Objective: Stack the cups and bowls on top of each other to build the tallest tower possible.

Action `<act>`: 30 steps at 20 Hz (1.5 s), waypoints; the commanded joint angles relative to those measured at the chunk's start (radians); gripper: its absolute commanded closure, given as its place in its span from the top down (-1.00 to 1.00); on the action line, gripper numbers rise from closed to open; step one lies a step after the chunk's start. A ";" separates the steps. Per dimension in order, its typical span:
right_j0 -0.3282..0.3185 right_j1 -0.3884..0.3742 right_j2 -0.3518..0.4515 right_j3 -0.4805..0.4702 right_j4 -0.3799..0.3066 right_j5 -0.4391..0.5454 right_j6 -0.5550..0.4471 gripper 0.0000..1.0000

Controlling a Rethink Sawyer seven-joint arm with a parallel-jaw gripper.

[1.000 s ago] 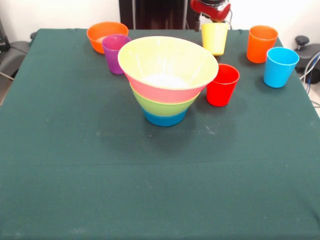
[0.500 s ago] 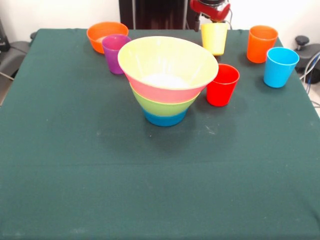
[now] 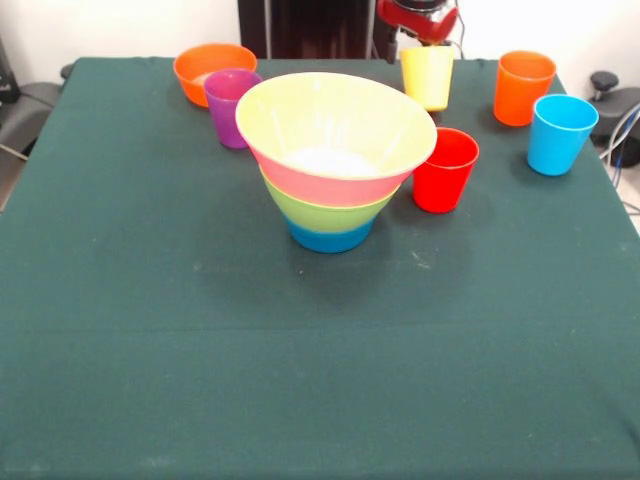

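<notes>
The tower (image 3: 335, 165) stands mid-table: blue base, green, pink, and a wide pale yellow-orange bowl on top. A small orange bowl (image 3: 205, 68) sits at the far left with the purple cup (image 3: 230, 105) in front of it. The red cup (image 3: 444, 170) stands right of the tower. The orange cup (image 3: 523, 88) and light blue cup (image 3: 560, 133) stand at the far right. My red gripper (image 3: 425, 42) is at the top edge, right over the rim of the yellow cup (image 3: 427, 80), and seems shut on it.
The table wears a dark green cloth (image 3: 300, 380). The black pedestal (image 3: 300, 25) stands behind the far edge. Dark chair parts show past the left edge (image 3: 25, 100) and the right edge (image 3: 612, 95).
The gripper and the yellow cup have shifted together very slightly to the left. Nothing else has moved.
</notes>
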 commanded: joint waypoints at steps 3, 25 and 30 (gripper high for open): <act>-0.012 -0.019 0.075 -0.084 -0.007 0.037 0.114 1.00; 0.017 -0.028 0.054 -0.100 0.011 0.065 0.112 -1.00; -0.005 -0.046 0.070 -0.087 0.000 0.078 0.107 -1.00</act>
